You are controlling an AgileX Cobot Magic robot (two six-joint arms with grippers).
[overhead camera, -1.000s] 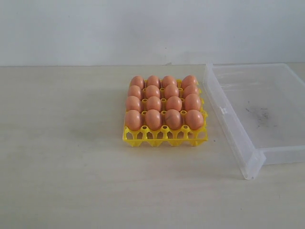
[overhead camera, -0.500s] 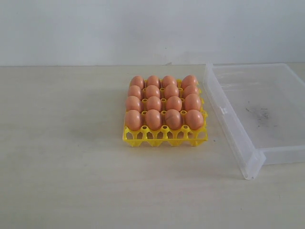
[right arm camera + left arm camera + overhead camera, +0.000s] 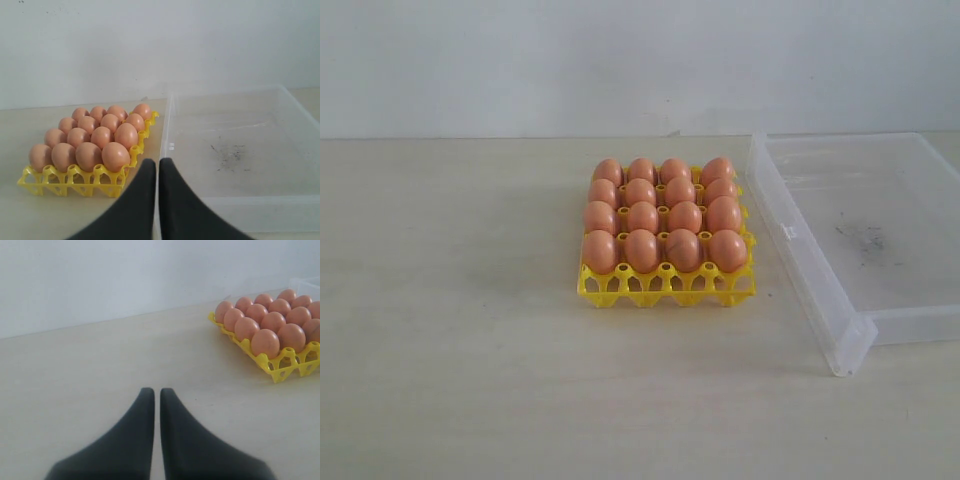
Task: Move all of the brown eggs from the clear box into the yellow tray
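- Brown eggs [image 3: 663, 215] all seated in the yellow tray [image 3: 667, 287]: four rows of four, one per cup, blunt ends up.
- The tray sits mid-table [image 3: 470, 340], its blunt posts poking up between the eggs.
- Just beside it, on the robot's right, lies the clear box [image 3: 910, 190], angled a little to the tray, a narrow strip of tabletop between them.
- Dark smudges [image 3: 865, 238] mark the box floor. There's a small white tab [image 3: 787, 232] on the wall facing the tray, possibly a latch, too small to be sure.
- Left gripper [image 3: 156, 394]: the dark fingers are pressed nearly together, only a hairline slit between them, nothing held. It hangs over bare table, with the tray well off to the side.
- Right gripper [image 3: 156, 164]: fingers pinched together the same way, gripping nothing. It points at the strip between the tray and the box, close to the box's near wall.
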